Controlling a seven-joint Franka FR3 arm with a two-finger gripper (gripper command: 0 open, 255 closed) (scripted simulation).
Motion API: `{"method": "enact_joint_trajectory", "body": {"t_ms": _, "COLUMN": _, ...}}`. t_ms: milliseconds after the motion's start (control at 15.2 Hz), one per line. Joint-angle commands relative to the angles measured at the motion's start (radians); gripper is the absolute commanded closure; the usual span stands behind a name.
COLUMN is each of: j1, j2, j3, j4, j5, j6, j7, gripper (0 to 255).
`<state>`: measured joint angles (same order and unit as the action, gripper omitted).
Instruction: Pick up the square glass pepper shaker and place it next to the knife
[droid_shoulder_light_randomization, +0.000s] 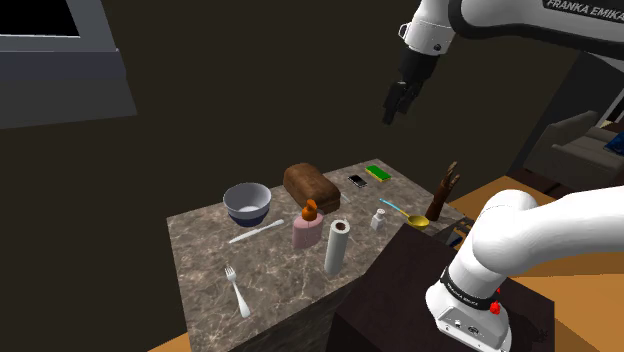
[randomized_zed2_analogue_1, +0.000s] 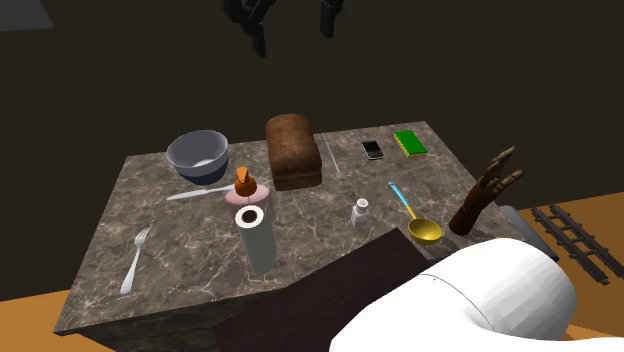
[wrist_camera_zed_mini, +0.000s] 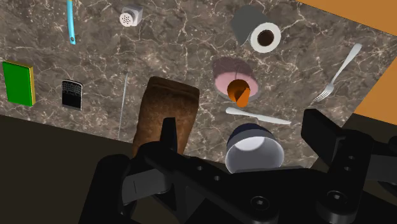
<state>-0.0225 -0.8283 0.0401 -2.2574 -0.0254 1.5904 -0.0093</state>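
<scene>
One marbled desk (droid_shoulder_light_randomization: 200, 258) carries everything, and high over its far side the white arm holds its black tool (droid_shoulder_light_randomization: 398, 100) in the air, the two fingers standing apart. Spread across the top, biggest first, are a brown loaf (droid_shoulder_light_randomization: 311, 184), a grey bowl (droid_shoulder_light_randomization: 247, 203), an upright paper roll (droid_shoulder_light_randomization: 337, 247) and a pink bottle (droid_shoulder_light_randomization: 307, 232) with an orange cap. The pale knife (droid_shoulder_light_randomization: 256, 233) lies just beside the bowl, while the small pepper shaker (droid_shoulder_light_randomization: 378, 220) stands upright near a blue-handled spoon (droid_shoulder_light_randomization: 400, 212), well apart from the knife with the bottle between them.
</scene>
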Motion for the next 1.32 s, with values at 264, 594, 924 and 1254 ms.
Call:
{"method": "enact_joint_trajectory", "body": {"t_ms": 264, "j1": -0.006, "j2": -0.028, "j3": -0.042, "j4": -0.14, "j5": -0.024, "j6": 0.103, "j7": -0.048, "gripper": 0}}
{"method": "enact_joint_trajectory", "body": {"t_ms": 594, "j1": -0.021, "j2": -0.035, "j3": -0.1, "j4": -0.293, "j5": -0.06, "j6": 0.238, "j7": -0.108, "gripper": 0}}
{"method": "enact_joint_trajectory", "body": {"t_ms": 924, "j1": -0.045, "j2": -0.004, "j3": -0.164, "j4": -0.422, "j5": -0.104, "j6": 0.389, "j7": -0.17, "gripper": 0}}
{"method": "enact_joint_trajectory", "body": {"t_ms": 1254, "j1": -0.075, "j2": 0.077, "j3": -0.235, "j4": -0.522, "j5": -0.153, "j6": 0.56, "j7": -0.233, "gripper": 0}}
